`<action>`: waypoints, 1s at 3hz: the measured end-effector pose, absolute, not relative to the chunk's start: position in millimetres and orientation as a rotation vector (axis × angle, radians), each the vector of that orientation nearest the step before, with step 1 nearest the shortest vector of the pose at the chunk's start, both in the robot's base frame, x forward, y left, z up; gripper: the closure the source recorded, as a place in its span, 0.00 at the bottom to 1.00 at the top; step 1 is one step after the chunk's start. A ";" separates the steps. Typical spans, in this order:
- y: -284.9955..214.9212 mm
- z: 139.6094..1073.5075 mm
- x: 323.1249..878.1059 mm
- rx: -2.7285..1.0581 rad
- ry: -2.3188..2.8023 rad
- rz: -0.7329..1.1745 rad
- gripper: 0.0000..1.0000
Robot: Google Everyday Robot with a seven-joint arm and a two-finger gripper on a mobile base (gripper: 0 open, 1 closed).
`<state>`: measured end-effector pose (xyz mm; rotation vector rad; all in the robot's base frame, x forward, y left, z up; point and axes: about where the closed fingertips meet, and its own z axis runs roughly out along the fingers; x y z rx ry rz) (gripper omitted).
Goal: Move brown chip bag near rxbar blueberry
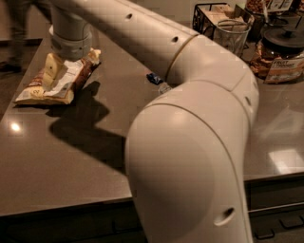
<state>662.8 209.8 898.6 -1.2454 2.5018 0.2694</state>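
Note:
The brown chip bag lies flat at the far left of the dark table, its white label panel facing up. My gripper is down over the bag's middle, under the wrist cuff, open and still a little above it. The rxbar blueberry is a small dark-blue bar right of the bag; only part of it shows beside my arm. My arm's large elbow fills the middle and right of the view.
A water bottle is almost wholly hidden behind my arm, just right of the bar. At the back right stand a dark-lidded jar with an orange-brown "FRUIT" label, a glass jar and a wire basket. The table's front edge runs along the bottom.

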 end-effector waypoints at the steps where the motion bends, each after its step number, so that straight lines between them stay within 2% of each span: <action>1: 234.9 878.5 661.7 -1.232 2.537 0.287 0.00; 2: 254.8 865.4 657.9 -1.237 2.555 0.272 0.00; 3: 262.6 859.0 657.0 -1.241 2.566 0.224 0.18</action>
